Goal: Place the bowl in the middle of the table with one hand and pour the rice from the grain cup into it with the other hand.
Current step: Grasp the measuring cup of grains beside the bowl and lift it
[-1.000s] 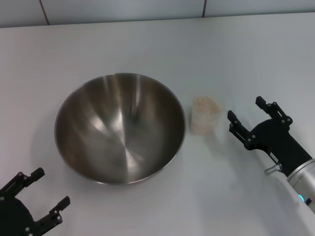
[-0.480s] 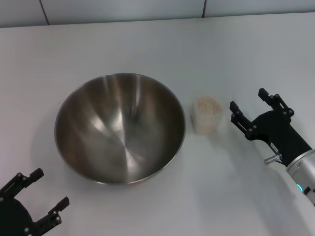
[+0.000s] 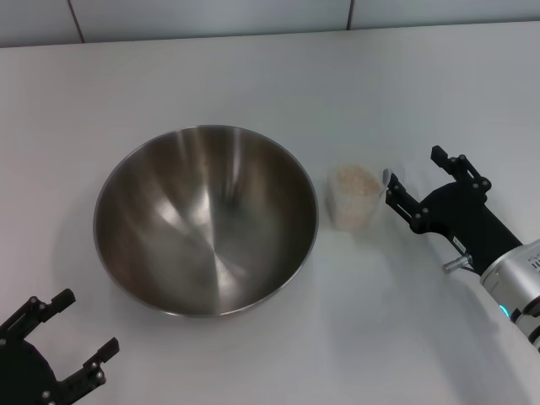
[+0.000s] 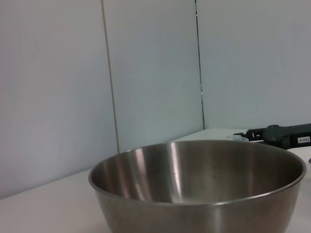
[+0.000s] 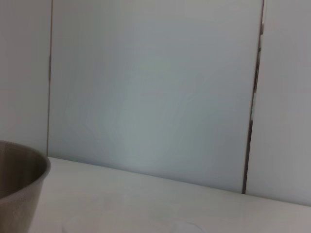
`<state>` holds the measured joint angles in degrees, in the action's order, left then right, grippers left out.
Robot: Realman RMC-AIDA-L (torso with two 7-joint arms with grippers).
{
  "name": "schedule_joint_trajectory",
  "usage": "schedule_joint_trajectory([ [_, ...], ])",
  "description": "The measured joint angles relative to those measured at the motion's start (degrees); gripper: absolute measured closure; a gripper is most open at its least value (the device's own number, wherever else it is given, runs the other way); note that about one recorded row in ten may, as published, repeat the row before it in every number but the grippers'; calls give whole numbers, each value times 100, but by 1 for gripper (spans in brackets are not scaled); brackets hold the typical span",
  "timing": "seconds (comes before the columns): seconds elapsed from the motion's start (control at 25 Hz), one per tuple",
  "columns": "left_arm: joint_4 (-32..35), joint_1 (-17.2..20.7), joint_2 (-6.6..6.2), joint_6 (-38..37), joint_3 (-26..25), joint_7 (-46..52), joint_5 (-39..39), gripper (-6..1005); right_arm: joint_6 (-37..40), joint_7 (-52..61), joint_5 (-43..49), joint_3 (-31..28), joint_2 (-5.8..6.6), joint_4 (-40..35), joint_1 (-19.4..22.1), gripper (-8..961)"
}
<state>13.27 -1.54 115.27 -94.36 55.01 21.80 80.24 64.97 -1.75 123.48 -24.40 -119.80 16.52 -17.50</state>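
Note:
The steel bowl [image 3: 206, 218] stands in the middle of the white table [image 3: 253, 76], empty. It fills the lower part of the left wrist view [image 4: 199, 184], and its rim shows in the right wrist view [image 5: 19, 189]. The clear grain cup [image 3: 353, 197] stands upright just right of the bowl, filled with off-white rice [image 3: 354, 179]. My right gripper [image 3: 415, 175] is open, just right of the cup, with one fingertip close to its rim. It also shows far off in the left wrist view [image 4: 277, 134]. My left gripper [image 3: 69, 331] is open and empty at the front left, below the bowl.
A tiled wall edge [image 3: 211, 17] runs along the table's far side. The wall panels fill the background of both wrist views.
My right gripper has moved left and slightly forward, closing in on the cup's right side. The bowl, the cup and my left gripper have not moved.

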Motion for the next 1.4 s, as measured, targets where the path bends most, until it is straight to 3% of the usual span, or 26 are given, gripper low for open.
schedule_joint_trajectory([
  [0.48, 0, -1, 23, 101, 64, 0, 0, 197, -269, 0, -114, -56, 0, 29, -171, 182],
  [0.56, 0, -6, 22, 114, 64, 0, 0, 197, -316, -2, -114, -22, 0, 49, -195, 281],
  [1.04, 0, -6, 24, 121, 62, 0, 0, 197, -333, -56, -82, 6, -8, 106, -275, 523],
  [1.4, 0, -22, 25, 92, 71, 28, 0, 197, -272, -64, -83, -10, -9, 87, -271, 859],
])
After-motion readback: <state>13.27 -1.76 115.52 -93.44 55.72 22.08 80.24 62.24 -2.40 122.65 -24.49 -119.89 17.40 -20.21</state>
